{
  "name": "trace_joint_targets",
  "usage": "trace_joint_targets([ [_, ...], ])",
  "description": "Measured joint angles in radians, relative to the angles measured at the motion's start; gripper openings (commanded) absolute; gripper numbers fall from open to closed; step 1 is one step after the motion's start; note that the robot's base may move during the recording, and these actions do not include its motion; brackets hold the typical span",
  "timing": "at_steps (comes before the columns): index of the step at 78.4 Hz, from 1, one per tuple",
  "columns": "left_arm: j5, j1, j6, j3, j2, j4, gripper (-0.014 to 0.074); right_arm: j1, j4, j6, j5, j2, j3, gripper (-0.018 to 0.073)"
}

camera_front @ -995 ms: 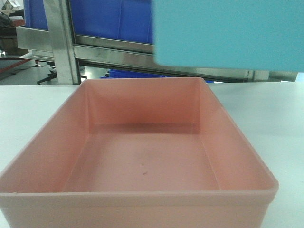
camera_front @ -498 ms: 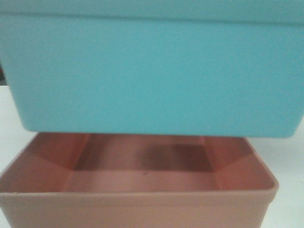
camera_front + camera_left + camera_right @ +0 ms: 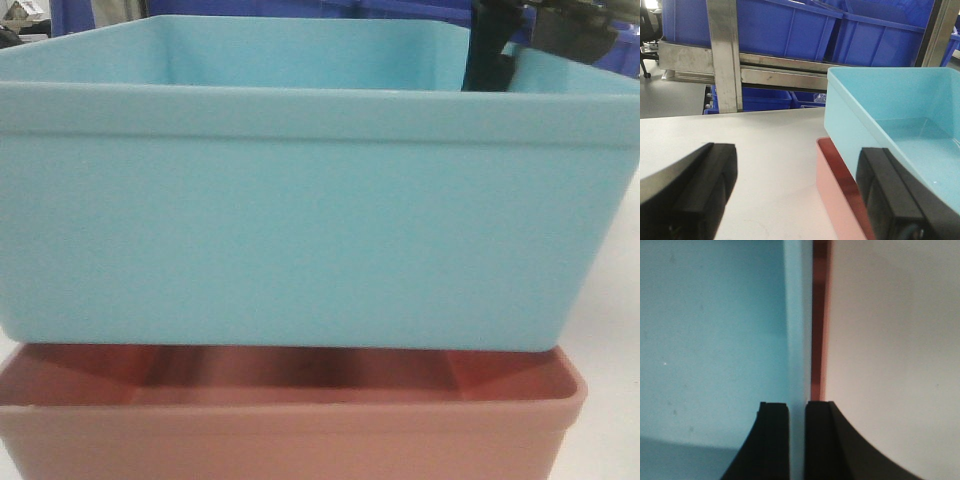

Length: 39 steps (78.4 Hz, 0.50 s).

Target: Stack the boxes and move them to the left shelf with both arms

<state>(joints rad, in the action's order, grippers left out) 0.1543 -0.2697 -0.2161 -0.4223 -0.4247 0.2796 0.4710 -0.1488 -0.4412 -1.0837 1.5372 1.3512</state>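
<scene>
- Front-facing view: a shallow sky-blue plastic tub (image 3: 290,230) fills most of the picture. It is right over a shallow pale pink plastic tub (image 3: 290,430), with its bottom down about level with the pink rim. I cannot tell if the two touch. The black right gripper (image 3: 490,75) is at the top right, coming down on the blue tub's right wall. A bit of the white table (image 3: 612,330) shows at the right.
- Left wrist view: the left gripper (image 3: 795,200) is spread wide and holds nothing. Its two black fingers (image 3: 695,195) sit far apart over the table, just left of the tubs. The blue tub is above the pink tub, on the right. Past the table stands a shiny steel rack (image 3: 725,55) with big dark blue plastic bins (image 3: 790,30) on it.
- Right wrist view: the right gripper is pinched tight on the blue tub's thin wall, with one black finger on each side. The pink rim shows as a thin strip just beside that wall. The table is on the right.
</scene>
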Motion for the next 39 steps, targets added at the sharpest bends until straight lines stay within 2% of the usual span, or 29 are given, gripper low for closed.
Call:
trace_joint_targets([
  [39,0.000,0.000,0.000,0.000,0.000,0.000,0.0405,0.000,-0.002,-0.009,0.088,0.004,-0.100,0.0055],
])
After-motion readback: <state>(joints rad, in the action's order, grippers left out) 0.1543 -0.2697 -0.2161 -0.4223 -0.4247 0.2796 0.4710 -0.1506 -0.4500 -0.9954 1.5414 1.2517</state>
